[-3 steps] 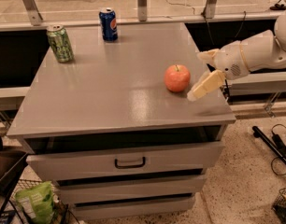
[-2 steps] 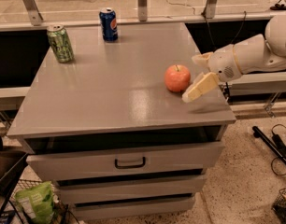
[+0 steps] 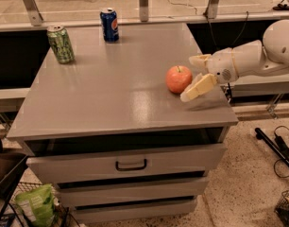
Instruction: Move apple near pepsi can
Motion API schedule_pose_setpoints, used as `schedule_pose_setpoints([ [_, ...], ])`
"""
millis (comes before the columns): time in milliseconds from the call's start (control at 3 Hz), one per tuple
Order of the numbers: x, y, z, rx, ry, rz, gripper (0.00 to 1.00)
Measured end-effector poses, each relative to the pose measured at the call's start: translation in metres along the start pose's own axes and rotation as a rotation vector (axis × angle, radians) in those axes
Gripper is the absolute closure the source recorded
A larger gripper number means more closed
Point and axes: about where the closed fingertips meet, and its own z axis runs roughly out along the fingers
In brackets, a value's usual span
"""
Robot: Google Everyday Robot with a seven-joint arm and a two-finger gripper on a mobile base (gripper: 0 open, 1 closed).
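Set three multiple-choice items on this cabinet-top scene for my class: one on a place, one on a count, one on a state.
1. Where is the apple?
A. back left corner
B. near the right edge of the cabinet top
C. inside a drawer

2. How many cans stand on top?
A. one
B. two
C. three

3. The gripper is:
A. open at the apple's right side
B. shut on a can
C. lifting the apple

Key: 1 B, it rests by the right edge. 2 B, the pepsi can and the green can. 3 A, its fingers are spread and the apple sits on the surface.

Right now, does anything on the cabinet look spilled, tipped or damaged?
Nothing stands out. The apple sits stem up, the blue can and green can stand upright, nothing is spilled; the open gripper is beside the apple.
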Motion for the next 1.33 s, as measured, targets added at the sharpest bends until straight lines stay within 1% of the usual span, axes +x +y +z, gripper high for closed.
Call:
schedule_pose_setpoints([
  [333,-0.0083,-0.0062,0.0077,-0.022,-0.070,-0.017,0.00],
  [667,-0.0087,-0.0057,0.0101,-0.026,-0.069,-0.016,0.18],
  [1333,-0.0099,-0.0043,0.0162,-0.036,-0.070,-0.017,0.65],
])
